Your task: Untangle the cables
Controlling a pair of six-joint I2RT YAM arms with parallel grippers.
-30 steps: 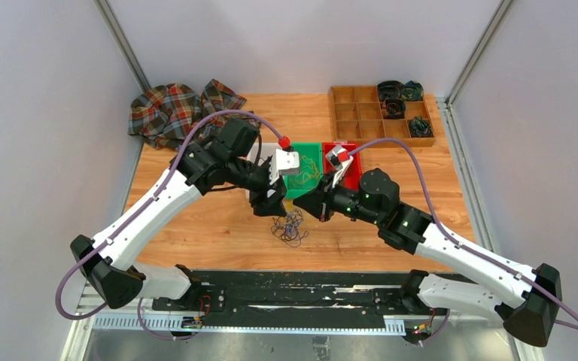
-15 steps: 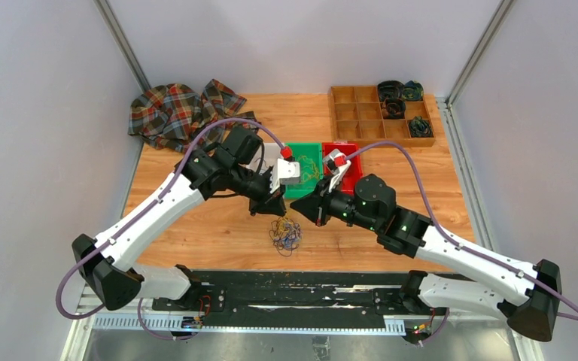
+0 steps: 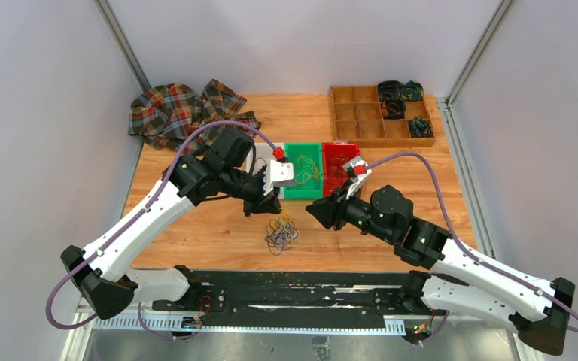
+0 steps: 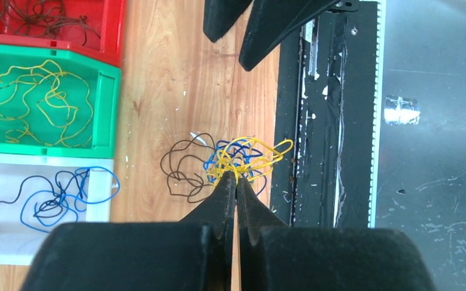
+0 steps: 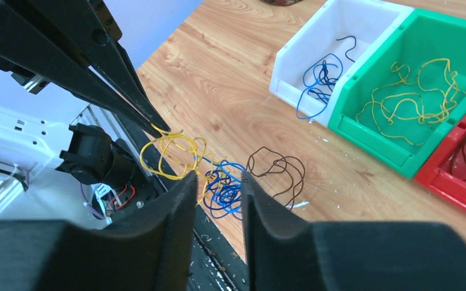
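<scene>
The cables (image 3: 279, 232) form a fist-sized tangle of yellow, blue and dark wire near the table's front edge. In the left wrist view the cables (image 4: 244, 160) sit just ahead of my left gripper (image 4: 236, 180), which is shut on a yellow strand. A brown loop (image 4: 181, 170) trails to one side of the tangle. My right gripper (image 5: 218, 177) stands open to the right of the cables (image 5: 226, 188), holding nothing. In the top view the left gripper (image 3: 271, 211) and the right gripper (image 3: 314, 210) face each other over the tangle.
Three bins lie behind the tangle: a white bin (image 4: 12, 159) with blue wires, a green bin (image 4: 106, 109) with yellow wires and a red bin (image 4: 119, 30) with dark wires. A plaid cloth (image 3: 181, 113) lies back left, a wooden compartment tray (image 3: 361, 113) back right, a black rail (image 3: 286, 289) in front.
My left gripper has shut on a yellow strand and drawn the tangle slightly left. The right gripper has opened and pulled back to the right.
</scene>
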